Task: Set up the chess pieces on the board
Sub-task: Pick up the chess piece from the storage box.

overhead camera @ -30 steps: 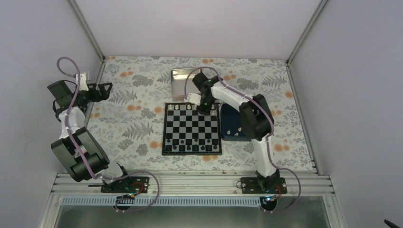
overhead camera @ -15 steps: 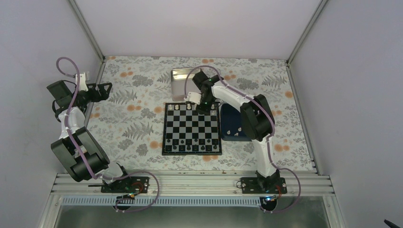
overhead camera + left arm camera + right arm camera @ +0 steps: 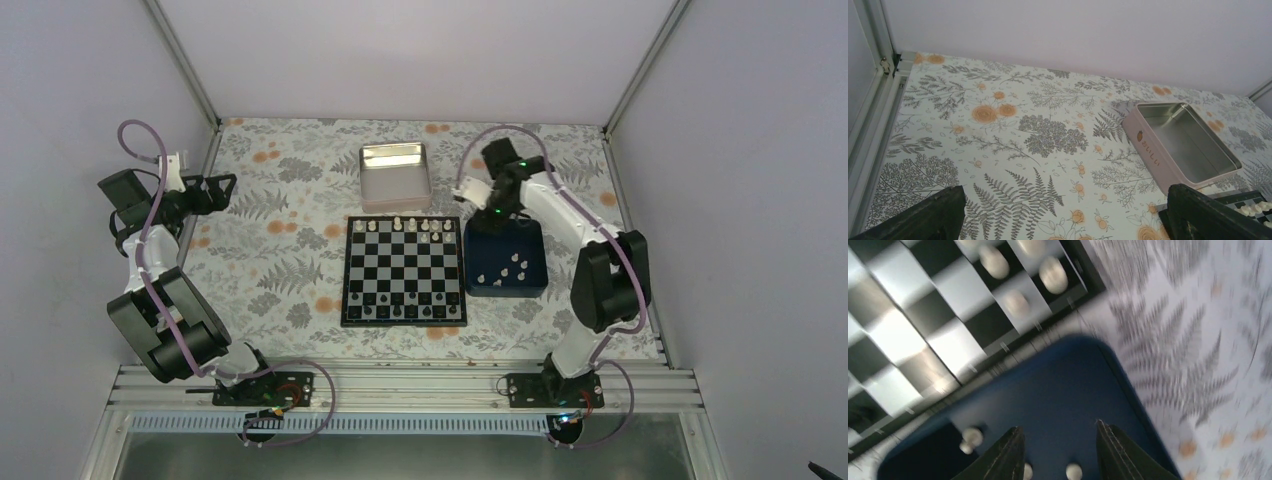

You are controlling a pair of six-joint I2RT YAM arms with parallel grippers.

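- The board (image 3: 404, 270) lies flat in the middle of the top view, on the flowered table cover (image 3: 280, 250).
- Done so far: several white chess pieces (image 3: 422, 225) stand in the top row of the board, more of them toward its upper right corner. They are too small for me to count or to tell the kinds.
- A line of dark pieces (image 3: 400, 312) fills the bottom row of the board.
- Left to do: more white pieces lie in the blue tray (image 3: 536, 282), just right of the board, so they are not placed yet. The second row from the top looks mostly bare. I judge that the white side is more than half set up.
- The right gripper (image 3: 468, 190) hangs over the upper left corner of the blue tray, right of the frame's centre. In its wrist view the fingers (image 3: 1008, 455) stand apart and only the tray floor shows between them, so it carries nothing.
- The left gripper (image 3: 215, 190) is at the left of the frame, well apart from the board. In its wrist view the jaws are spread wide and empty.
- The silver tin (image 3: 393, 177) above the board has nothing inside.
- My guess is that the step in hand is fetching another white piece from the tray.
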